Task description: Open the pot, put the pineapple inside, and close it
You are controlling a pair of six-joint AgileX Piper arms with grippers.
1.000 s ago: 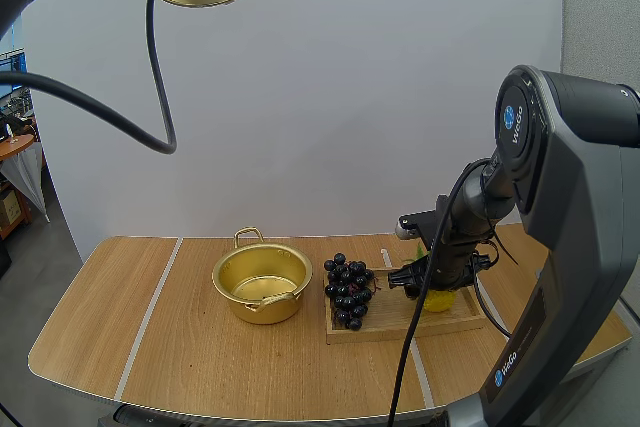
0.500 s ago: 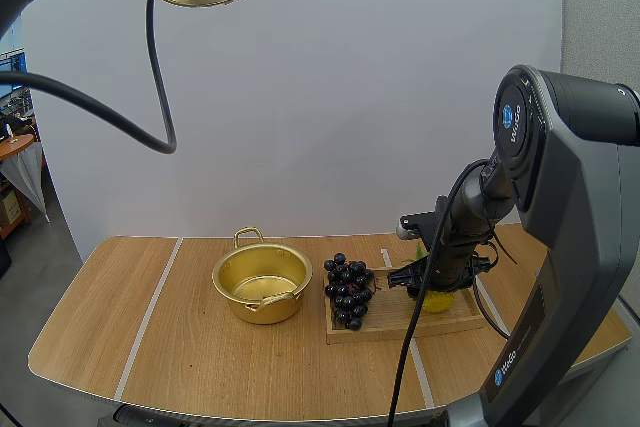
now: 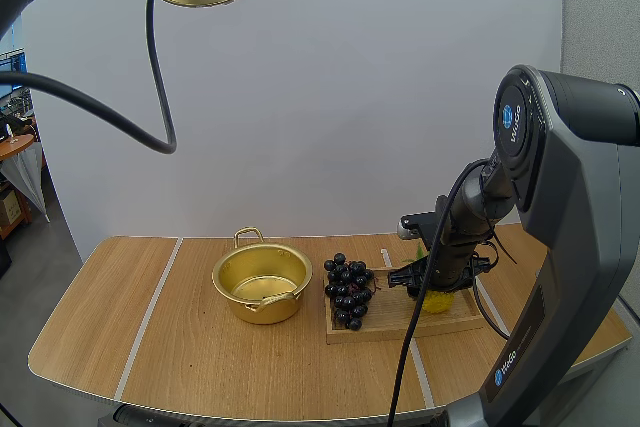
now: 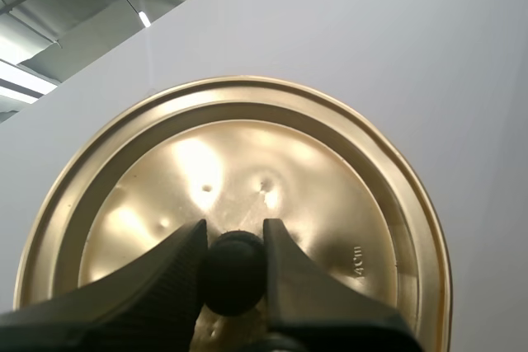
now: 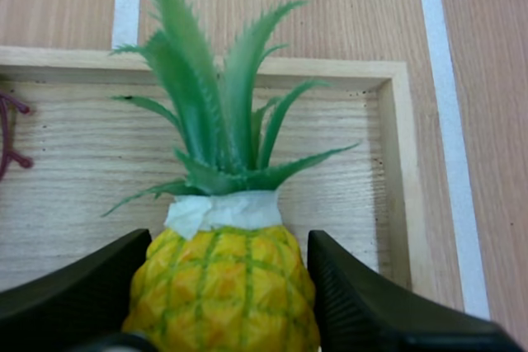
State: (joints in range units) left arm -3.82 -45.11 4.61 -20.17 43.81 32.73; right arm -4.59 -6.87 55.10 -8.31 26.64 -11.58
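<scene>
Pineapple [image 5: 221,286] beside grapes [image 3: 348,292] on tray [image 3: 385,313]

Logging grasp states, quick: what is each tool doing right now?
Left tool: closed on the knob of the lid.
Right tool: closed on the pineapple.

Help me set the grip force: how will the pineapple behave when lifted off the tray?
The pineapple looks like a small plastic model, so probably stiff and light. Its rounded, glossy body between the right gripper's fingers may slip or twist. The tall leaves look thin and light, so it shouldn't tip on the tray.
</scene>
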